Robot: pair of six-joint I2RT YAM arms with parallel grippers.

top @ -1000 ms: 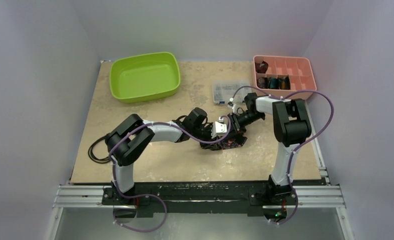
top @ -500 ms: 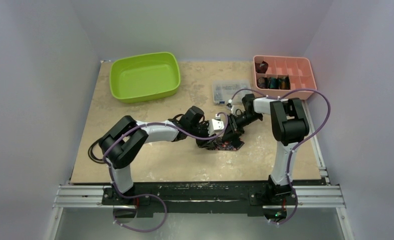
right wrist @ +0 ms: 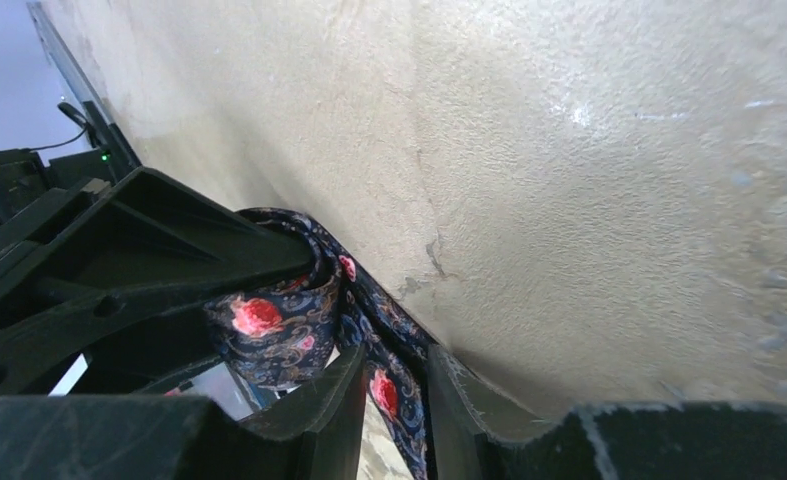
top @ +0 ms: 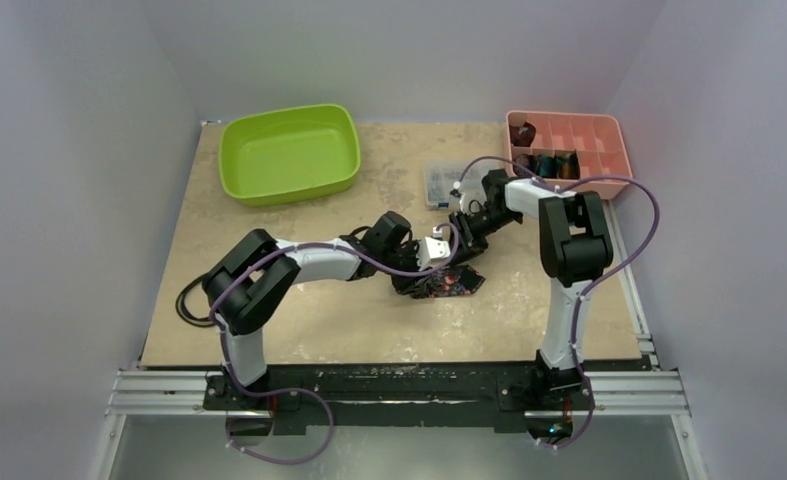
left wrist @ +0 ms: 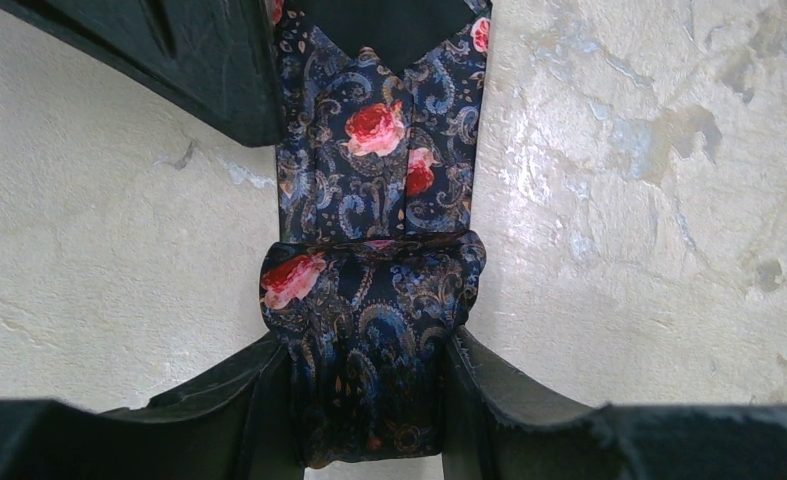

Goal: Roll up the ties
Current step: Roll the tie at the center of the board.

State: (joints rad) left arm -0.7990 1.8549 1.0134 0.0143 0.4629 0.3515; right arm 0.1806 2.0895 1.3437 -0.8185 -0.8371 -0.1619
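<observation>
The tie [top: 448,285] is dark navy fabric with a pale paisley pattern and red-pink roses. It lies on the table [top: 299,320], right of centre, between the two grippers. One end is wound into a short, fat coil. The rest runs out from the coil as a flat band lying on the table surface. In the left wrist view the band ends in a pointed fold with a plain dark lining.

The left gripper [left wrist: 367,345] is closed on the coil. Its two black fingers [left wrist: 234,395] press against opposite sides of the coil, and the fabric bulges out past the fingertips. The jaws stand at a medium gap set by the width of the coil.

The right gripper [right wrist: 397,360] is low over the table, just beyond the coil. Its jaws stand narrow, with the flat band passing between them. The band appears to fill the gap; whether the fingers actually pinch it cannot be told from the views.

Four rolled ties [top: 546,164] sit in compartments at the left end of a pink tray [top: 614,135] at the far right corner. A green bin [top: 269,193] stands at the far left. A clear plastic box [top: 441,184] lies between the two, near the right arm.
</observation>
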